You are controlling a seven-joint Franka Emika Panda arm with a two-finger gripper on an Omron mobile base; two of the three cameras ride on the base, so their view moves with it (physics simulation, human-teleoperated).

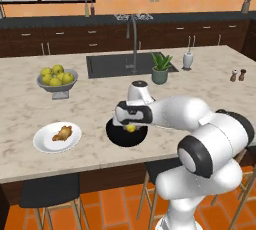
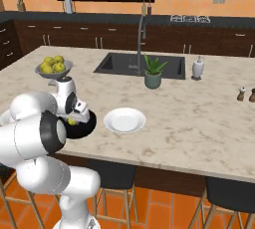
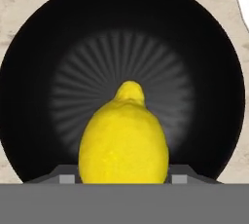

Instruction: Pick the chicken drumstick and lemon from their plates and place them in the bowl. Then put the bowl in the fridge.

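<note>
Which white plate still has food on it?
The round white plate left of the glossy black bowl; the golden-brown chicken drumstick lies on it. The other plate is bare.

fruit bowl | potted plant beside sink | shakers

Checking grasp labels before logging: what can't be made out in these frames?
- Finger contact on the lemon: hand view, the fruit covers the tips.
- Gripper jaws: left base view, hidden by the wrist.
- Black bowl: right base view, half behind the arm.
</note>
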